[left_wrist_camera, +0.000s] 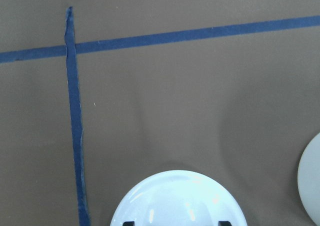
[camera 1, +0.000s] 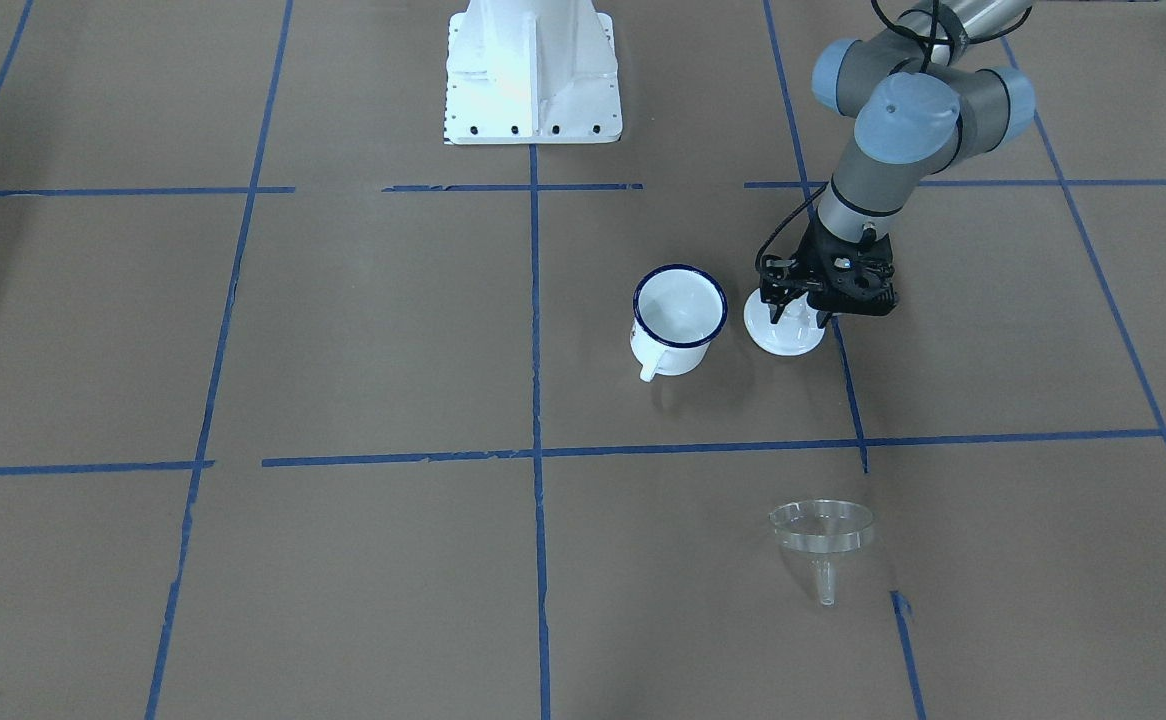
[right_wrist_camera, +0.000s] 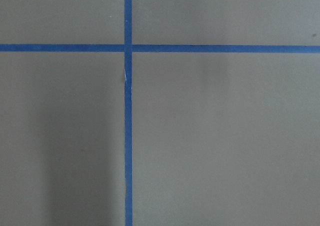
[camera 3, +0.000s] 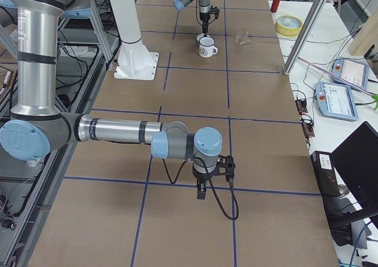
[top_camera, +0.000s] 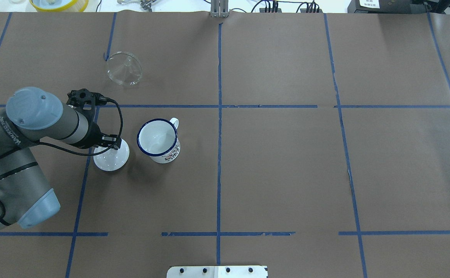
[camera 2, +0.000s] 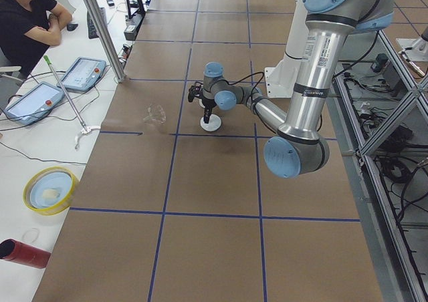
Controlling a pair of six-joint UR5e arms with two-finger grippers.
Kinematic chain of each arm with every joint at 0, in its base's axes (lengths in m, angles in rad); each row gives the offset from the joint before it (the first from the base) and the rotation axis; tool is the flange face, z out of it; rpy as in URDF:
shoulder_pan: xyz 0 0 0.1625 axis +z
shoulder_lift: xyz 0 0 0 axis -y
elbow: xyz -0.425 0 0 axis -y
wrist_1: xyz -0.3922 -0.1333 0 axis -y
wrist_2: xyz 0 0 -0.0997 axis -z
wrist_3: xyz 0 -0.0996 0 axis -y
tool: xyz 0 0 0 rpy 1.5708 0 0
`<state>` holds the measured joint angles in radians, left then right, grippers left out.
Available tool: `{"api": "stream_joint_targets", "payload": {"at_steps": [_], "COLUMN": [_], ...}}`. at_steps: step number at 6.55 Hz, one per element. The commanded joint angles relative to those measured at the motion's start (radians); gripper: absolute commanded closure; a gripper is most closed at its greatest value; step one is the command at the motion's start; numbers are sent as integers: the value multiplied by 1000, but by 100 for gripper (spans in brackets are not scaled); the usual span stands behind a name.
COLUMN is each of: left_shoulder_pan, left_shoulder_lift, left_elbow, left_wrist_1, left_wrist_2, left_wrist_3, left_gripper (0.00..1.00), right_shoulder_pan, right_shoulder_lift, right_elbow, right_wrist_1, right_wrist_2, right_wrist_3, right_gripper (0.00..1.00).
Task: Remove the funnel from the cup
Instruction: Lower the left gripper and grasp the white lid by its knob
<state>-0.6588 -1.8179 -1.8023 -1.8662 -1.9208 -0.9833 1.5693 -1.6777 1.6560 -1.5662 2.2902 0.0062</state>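
The clear funnel (camera 1: 821,530) lies on its side on the brown table, apart from the cup; it also shows in the overhead view (top_camera: 124,69). The white cup (camera 1: 680,320) with a dark blue rim stands upright and holds nothing, as the overhead view (top_camera: 158,141) shows. My left gripper (camera 1: 796,315) is open, low over a white domed lid (camera 1: 785,338) right beside the cup. In the left wrist view its fingertips (left_wrist_camera: 129,223) stand wide apart over the lid (left_wrist_camera: 180,198). My right gripper (camera 3: 201,191) is far off over bare table; it is open.
Blue tape lines (top_camera: 219,116) divide the brown paper table. The robot's white base (camera 1: 531,75) stands at the table's robot side. A yellow bowl (camera 2: 48,190) and a red cylinder (camera 2: 23,252) lie off the table's edge opposite the base, where an operator (camera 2: 27,21) sits.
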Motion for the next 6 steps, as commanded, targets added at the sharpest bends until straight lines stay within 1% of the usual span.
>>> {"api": "stream_joint_targets", "payload": {"at_steps": [1, 2, 3, 5, 6], "left_shoulder_pan": [2, 4, 4, 2, -1], "left_shoulder_lift": [0, 0, 0, 0, 3], "left_elbow": [-2, -2, -3, -5, -17], "left_wrist_1": [4, 4, 4, 4, 4], "left_wrist_2": [-3, -3, -3, -3, -3], "left_wrist_3": [0, 0, 0, 0, 2], "left_gripper": [37, 40, 49, 77, 95], "right_shoulder_pan": [0, 0, 0, 0, 0], "right_shoulder_lift": [0, 1, 0, 1, 1], "right_elbow": [-1, 1, 1, -1, -1], "right_wrist_1": [0, 0, 0, 0, 0], "right_wrist_2": [0, 0, 0, 0, 0], "right_wrist_3": [0, 0, 0, 0, 0], "right_gripper": [0, 0, 0, 0, 0]}}
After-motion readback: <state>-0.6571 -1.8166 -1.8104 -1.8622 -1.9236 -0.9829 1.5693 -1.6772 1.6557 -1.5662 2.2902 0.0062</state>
